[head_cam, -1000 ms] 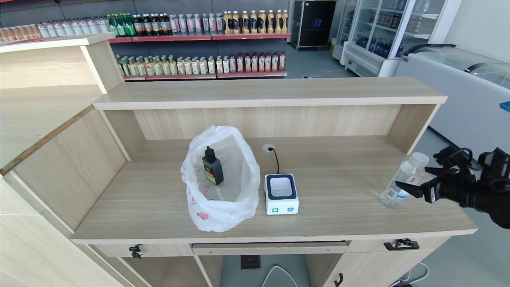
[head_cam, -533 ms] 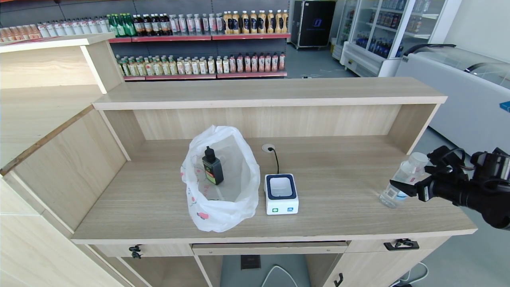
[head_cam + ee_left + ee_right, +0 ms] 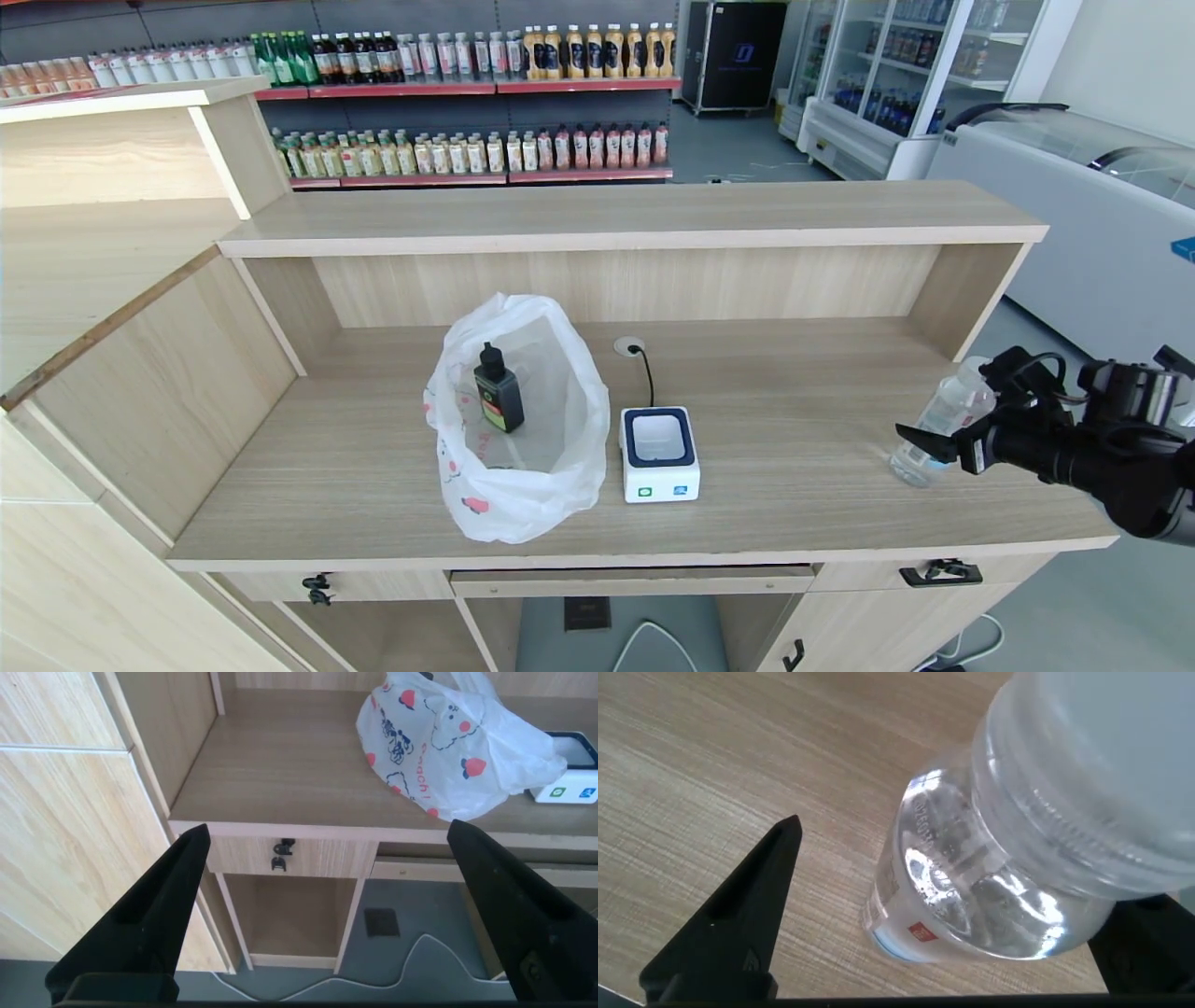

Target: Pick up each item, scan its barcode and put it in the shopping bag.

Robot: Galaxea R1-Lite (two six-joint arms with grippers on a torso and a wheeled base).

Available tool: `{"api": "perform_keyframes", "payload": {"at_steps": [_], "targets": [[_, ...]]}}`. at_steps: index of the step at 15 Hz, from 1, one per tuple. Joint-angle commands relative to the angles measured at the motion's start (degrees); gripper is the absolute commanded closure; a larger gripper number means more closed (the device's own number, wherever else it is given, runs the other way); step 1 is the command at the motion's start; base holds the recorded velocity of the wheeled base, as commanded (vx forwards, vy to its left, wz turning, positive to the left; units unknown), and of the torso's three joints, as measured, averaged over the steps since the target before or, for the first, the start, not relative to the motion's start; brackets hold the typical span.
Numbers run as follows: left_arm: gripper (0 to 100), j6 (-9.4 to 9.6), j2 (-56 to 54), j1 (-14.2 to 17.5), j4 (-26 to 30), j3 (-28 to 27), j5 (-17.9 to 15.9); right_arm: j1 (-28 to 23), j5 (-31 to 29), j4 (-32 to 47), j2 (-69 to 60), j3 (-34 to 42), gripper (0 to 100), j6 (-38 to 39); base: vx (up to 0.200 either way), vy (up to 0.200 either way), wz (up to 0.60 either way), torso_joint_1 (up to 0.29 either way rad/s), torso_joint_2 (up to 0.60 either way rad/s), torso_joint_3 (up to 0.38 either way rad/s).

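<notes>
the left gripper [image 3: 327,831] is held high before the left front corner of the counter [image 3: 794,439], released, its two dark fingers [image 3: 140,924] spread wide. the drawer front and a small black fitting [image 3: 278,856] can be seen between them, and the finger bases run off the frame.

on the counter, left of centre, the white shopping bag [image 3: 513,420] stands with its mouth gaping, printed with small red and pink figures. inside it a dark bottle [image 3: 497,390] with a black cap stands upright. its foot is lost in the plastic folds and its label is too small to make out.

just beside the bag, to the right, sits the white scanner [image 3: 659,455] with a dark-rimmed window on top. its black cable [image 3: 646,373] runs back to a hole in the counter. in the left wrist view the scanner is cut off by the frame edge.

well apart, near the counter's right end, the clear bottle [image 3: 938,425] with a pale cap has its base on the wood. the right gripper [image 3: 943,411] sits around it, unclenched. the near finger [image 3: 738,924] stands clear of the bottle's side, with bare wood between. the far finger is mostly hidden behind the bottle, so i cannot tell whether it touches. up close the cap is blurred.
</notes>
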Motion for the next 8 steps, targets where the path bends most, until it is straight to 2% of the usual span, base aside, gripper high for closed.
{"api": "perform_keyframes", "payload": {"at_steps": [1, 7, 8], "targets": [[0, -0.01, 0.02, 0.01, 0.0, 0.0, 0.1, 0.12, 0.01, -0.37, 1.0, -0.34, 0, -0.05, 0.0, 0.0, 0.0, 0.0, 0.0, 0.0], [0, -0.01, 0.02, 0.01, 0.0, 0.0, 0.02, 1.35, 0.01, -2.3, 3.2, -1.22, 0, 0.04, 0.0, 0.0, 0.0, 0.0, 0.0, 0.0], [0, -0.01, 0.02, 0.01, 0.0, 0.0, 0.02, 1.43, 0.01, -2.39, 3.37, -1.22, 100, -0.05, 0.0, 0.0, 0.0, 0.0, 0.0, 0.0]]}}
